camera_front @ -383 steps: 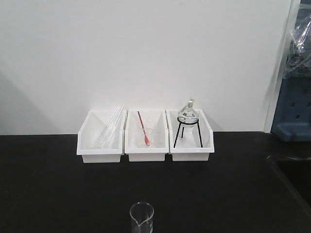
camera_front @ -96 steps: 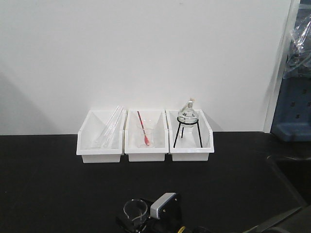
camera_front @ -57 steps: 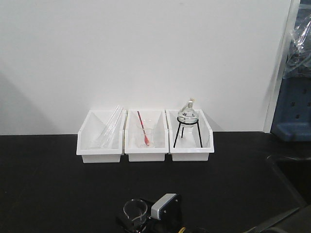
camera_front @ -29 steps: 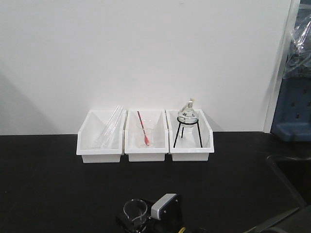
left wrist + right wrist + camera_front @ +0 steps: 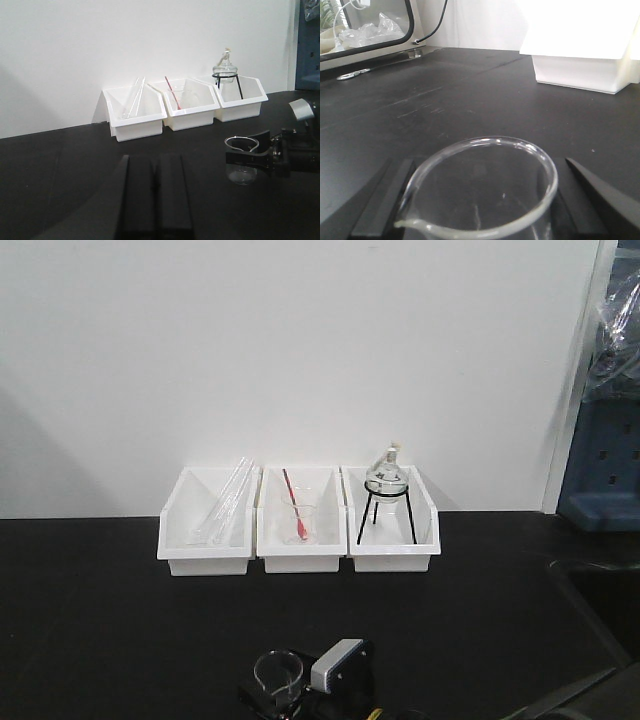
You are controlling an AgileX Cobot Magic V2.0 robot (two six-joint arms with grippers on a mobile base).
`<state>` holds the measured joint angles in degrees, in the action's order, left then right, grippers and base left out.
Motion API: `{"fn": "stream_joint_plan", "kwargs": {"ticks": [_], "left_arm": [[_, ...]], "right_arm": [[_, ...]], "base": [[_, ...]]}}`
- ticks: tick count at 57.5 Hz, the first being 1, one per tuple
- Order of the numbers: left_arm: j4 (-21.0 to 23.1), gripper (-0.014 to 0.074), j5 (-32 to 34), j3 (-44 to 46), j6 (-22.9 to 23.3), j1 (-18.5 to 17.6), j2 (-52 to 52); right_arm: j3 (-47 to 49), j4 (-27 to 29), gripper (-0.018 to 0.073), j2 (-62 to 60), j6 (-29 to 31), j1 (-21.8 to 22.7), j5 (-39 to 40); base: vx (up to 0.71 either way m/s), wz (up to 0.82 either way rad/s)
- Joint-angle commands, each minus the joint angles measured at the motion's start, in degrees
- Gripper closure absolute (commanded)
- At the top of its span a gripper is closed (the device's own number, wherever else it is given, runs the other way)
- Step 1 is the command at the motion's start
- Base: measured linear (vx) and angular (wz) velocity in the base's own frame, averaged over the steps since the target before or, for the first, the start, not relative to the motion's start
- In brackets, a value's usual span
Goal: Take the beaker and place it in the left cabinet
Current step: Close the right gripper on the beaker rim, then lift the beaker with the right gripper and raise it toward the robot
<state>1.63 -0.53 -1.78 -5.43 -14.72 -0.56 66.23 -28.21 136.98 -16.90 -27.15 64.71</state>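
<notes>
Pinching the upright beaker [image 5: 485,200] between them, the right fingers [image 5: 377,202] sit low over the black counter [image 5: 100,640]. The left fingers [image 5: 140,195] are pressed together, well apart from it; three white bins [image 5: 300,562] stand far beyond.

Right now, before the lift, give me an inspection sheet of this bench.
Surface: black bench, matte, with faint scuffs.
Job's things: beaker upright in front of the bins, looks empty; cabinet partly seen.
Clutter: three white bins at the wall, holding glass tubes, a second beaker with a red rod, and a flask on a tripod.
Claws: right claw closed on the beaker, a finger at each side; left claw shut, empty.
Cables: black cable beside the windowed box.
Surroundings: white wall; blue unit at far right.
</notes>
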Motion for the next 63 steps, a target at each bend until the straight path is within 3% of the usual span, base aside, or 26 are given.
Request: {"fn": "stream_joint_plan", "kwargs": {"ticks": [1, 9, 28, 49, 63], "left_arm": [[0.5, 0.0595, 4.8, -0.9, 0.2, -0.2, -1.0], [0.5, 0.0595, 4.8, -0.9, 0.2, -0.2, -1.0], [0.5, 0.0595, 4.8, -0.9, 0.2, -0.2, -1.0], [0.5, 0.0595, 4.8, -0.9, 0.2, -0.2, -1.0], [0.5, 0.0595, 4.8, -0.9, 0.2, -0.2, -1.0]], "right_arm": [[0.3, -0.6, 0.0368, -2.6, -0.2, 0.1, -1.6], [0.3, -0.7, 0.0575, -4.2, -0.3, 0.1, -2.8], [0.3, -4.6, 0.0566, -12.9, -1.3, 0.1, -13.0], [0.3, -6.5, 0.0565, -21.3, -4.3, 0.2, -14.8], [0.3, -8.9, 0.0565, -29.7, -9.1, 0.2, -22.1]], "base": [[0.0, 0.0], [0.0, 0.0], [0.0, 0.0], [0.0, 0.0], [0.0, 0.0]]}}
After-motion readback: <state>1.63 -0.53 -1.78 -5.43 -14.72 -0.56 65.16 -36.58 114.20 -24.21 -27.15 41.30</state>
